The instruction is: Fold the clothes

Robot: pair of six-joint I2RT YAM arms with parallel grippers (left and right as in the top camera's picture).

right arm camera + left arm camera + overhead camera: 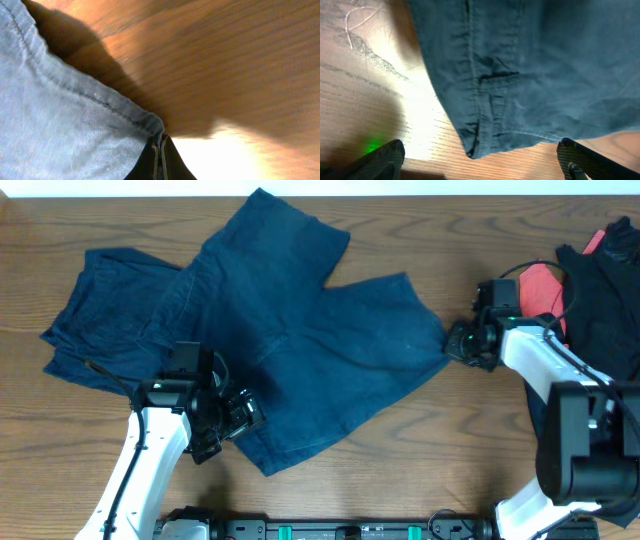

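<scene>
Navy-blue shorts [300, 330] lie spread across the middle of the table, over a second navy garment [95, 310] at the left. My left gripper [232, 425] is open at the shorts' waistband; in the left wrist view its fingers [480, 160] straddle a waistband corner [472, 147] without touching it. My right gripper [458, 345] is shut on the shorts' right corner; the right wrist view shows the hem [125, 117] pinched between the closed fingers [160, 150]. Black [605, 290] and coral-red [540, 285] garments lie piled at the far right.
The wooden table [420, 460] shows bare in front of the shorts and between the shorts and the right pile. The right arm's base [585, 450] stands at the lower right, close to the black garment.
</scene>
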